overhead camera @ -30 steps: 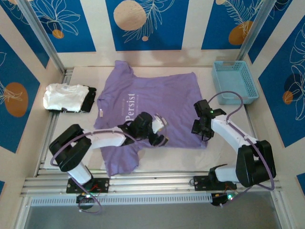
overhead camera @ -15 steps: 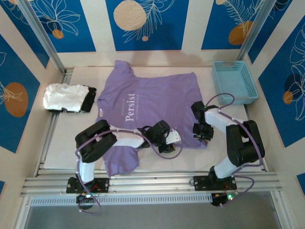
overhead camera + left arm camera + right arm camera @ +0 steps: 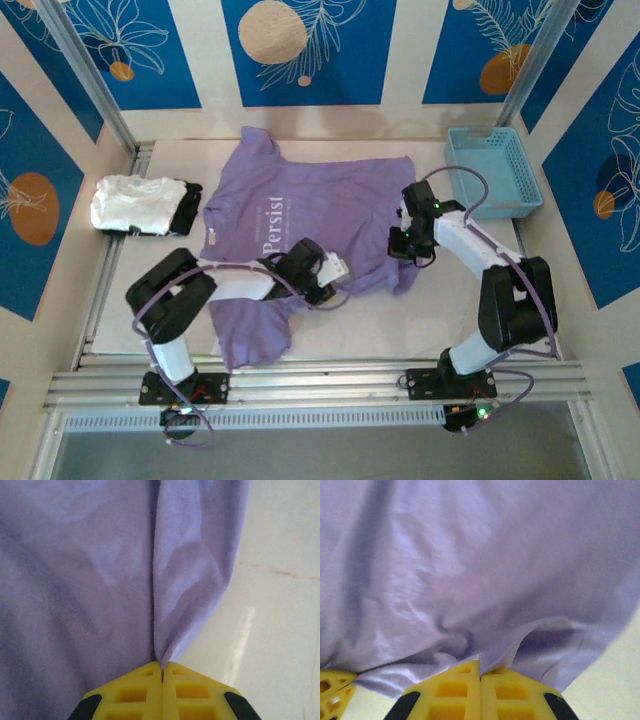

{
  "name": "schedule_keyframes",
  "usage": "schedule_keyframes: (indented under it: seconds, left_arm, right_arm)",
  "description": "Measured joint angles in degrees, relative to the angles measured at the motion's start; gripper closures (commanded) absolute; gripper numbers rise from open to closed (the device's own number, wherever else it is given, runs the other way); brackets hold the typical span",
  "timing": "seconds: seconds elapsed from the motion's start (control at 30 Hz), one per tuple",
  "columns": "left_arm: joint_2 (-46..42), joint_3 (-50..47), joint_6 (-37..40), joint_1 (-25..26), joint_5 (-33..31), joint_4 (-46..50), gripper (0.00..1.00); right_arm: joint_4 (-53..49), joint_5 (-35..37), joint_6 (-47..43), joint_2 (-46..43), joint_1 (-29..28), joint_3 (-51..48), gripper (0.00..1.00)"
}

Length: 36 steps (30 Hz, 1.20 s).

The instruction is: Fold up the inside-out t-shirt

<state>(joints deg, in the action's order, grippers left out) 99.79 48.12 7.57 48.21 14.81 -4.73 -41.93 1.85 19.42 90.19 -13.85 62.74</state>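
Left claw (image 3: 162,672): yellow fingers pressed flat together, pinching a raised fold of lavender cloth that stands up from between the tips. Right claw (image 3: 480,667): yellow fingers likewise closed tight, gripping the stitched hem of the same cloth, which bunches and drapes just above the tips. Item held by both: t-shirt (image 3: 320,205), lavender, short-sleeved, lying across the middle of the table (image 3: 150,290) with the collar toward the left, white lettering reading "Persist" on the chest, one sleeve toward the far wall and the other toward the near edge beside the left arm. The left claw grips at the near side edge of the shirt body; the right claw grips at the hem on the right. Left of the shirt, apart from it: folded white garment (image 3: 130,203), touching a folded black garment (image 3: 186,208). Far right corner: blue plastic basket (image 3: 495,170).
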Motion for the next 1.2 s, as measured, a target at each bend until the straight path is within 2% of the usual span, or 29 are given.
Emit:
schedule_keyframes:
  seconds: [0.1,0.2,0.3,0.4,0.53,0.7,0.83,1.03,1.2]
  left_arm:
    - [-3.4,-3.2,-3.6,-3.1,2.2,-0.6,1.0]
    - [-4.2,-4.4,-6.2,-4.2,3.7,-1.6,1.0]
    - [-4.0,-4.5,-8.9,-4.8,5.8,-2.7,1.0]
    - [-3.8,-4.5,-10.8,-5.0,7.5,-3.9,1.0]
    - [-2.9,-4.5,-12.2,-5.1,8.9,-5.1,1.0]
    - [-2.7,-4.5,-13.1,-5.1,9.7,-5.6,1.0]
    - [-2.7,-4.5,-13.3,-5.1,10.2,-5.9,1.0]
    - [-2.7,-4.7,-13.3,-5.1,10.3,-6.3,1.0]
    - [-2.8,-5.2,-13.3,-5.1,10.3,-6.4,1.0]
  right_arm:
    - [2.2,-4.2,-2.2,7.0,-0.5,6.1,0.88]
    - [4.3,-5.3,-3.3,12.3,-0.9,9.2,0.77]
    - [2.0,0.6,-3.6,16.4,-1.7,12.4,0.64]
    - [2.1,5.6,-2.9,15.6,-2.7,10.7,0.57]
    - [2.2,10.3,-1.4,7.5,-5.9,3.0,0.46]
    - [2.1,14.7,0.2,-0.4,-12.9,-3.6,0.44]
    - [2.1,18.4,0.0,1.0,-16.9,-4.7,0.44]
    - [2.1,25.1,-1.5,7.4,-17.6,-2.8,0.47]
    - [1.9,30.1,-2.9,7.8,-17.2,-1.9,0.52]
